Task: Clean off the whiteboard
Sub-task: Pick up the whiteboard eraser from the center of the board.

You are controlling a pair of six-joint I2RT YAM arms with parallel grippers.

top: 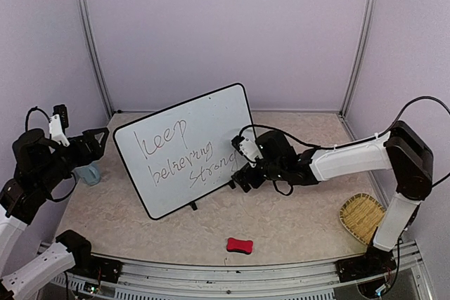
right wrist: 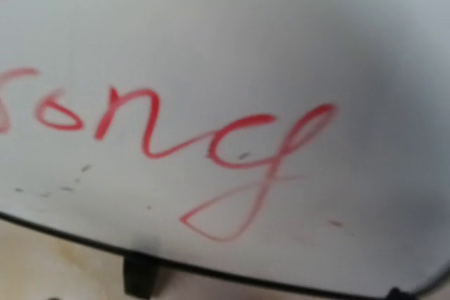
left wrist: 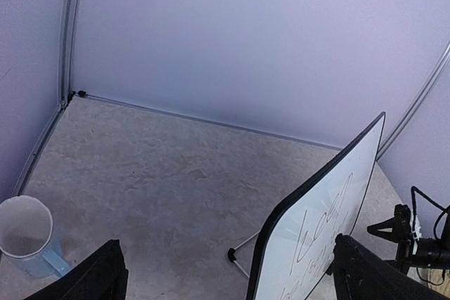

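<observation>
The whiteboard (top: 186, 147) stands tilted on its small black feet in the middle of the table, with the handwriting "keep believing strong" on it. In the right wrist view the whiteboard (right wrist: 225, 47) fills the frame and the letters show red. One black foot (right wrist: 140, 275) shows under its lower rim. My right gripper (top: 240, 177) is close against the board's lower right corner. Its fingers stay outside its own view and nothing is in it. My left gripper (top: 98, 142) hovers left of the board, open and empty. The left wrist view shows its fingers (left wrist: 102, 279) and the whiteboard (left wrist: 330, 209) edge-on.
A red eraser block (top: 239, 245) lies near the table's front edge. A pale blue cup (top: 88, 172) (left wrist: 28, 233) stands at the left, under the left gripper. A woven basket (top: 362, 216) sits at the right. Purple walls close in the back and sides.
</observation>
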